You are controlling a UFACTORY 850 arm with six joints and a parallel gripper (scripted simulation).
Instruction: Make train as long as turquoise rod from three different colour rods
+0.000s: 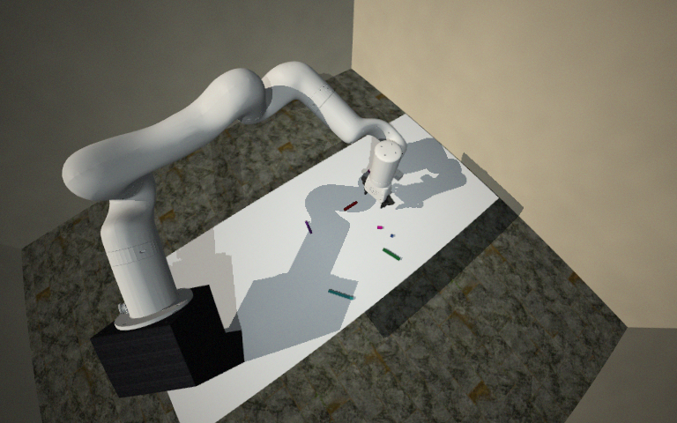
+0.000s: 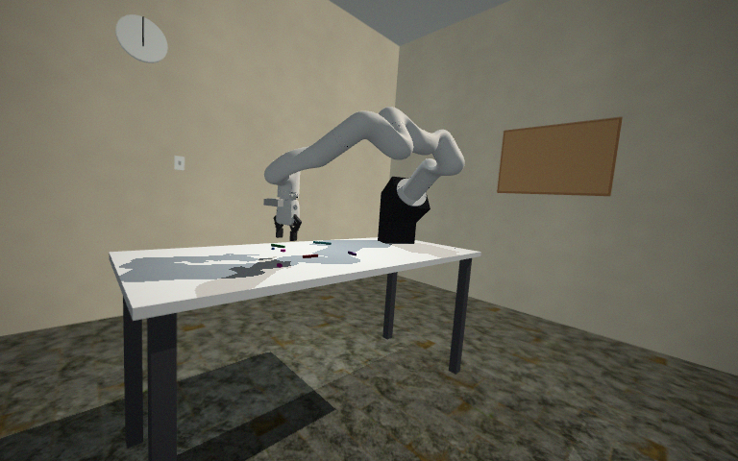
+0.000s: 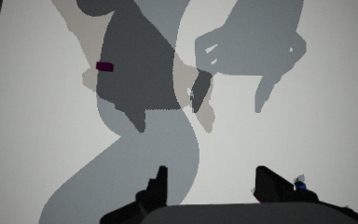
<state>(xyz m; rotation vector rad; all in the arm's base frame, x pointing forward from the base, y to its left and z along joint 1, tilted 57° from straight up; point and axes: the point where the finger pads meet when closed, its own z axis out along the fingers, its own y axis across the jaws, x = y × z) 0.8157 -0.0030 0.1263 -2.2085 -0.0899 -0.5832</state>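
Above the white table (image 2: 162, 288), arm arched over, wrist vertical, tool (image 2: 286, 233) wide apart, gripping nothing.

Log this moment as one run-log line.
gripper: open, empty | position: above white table, near short magenta rod | train: not started | dark red rod: lying loose
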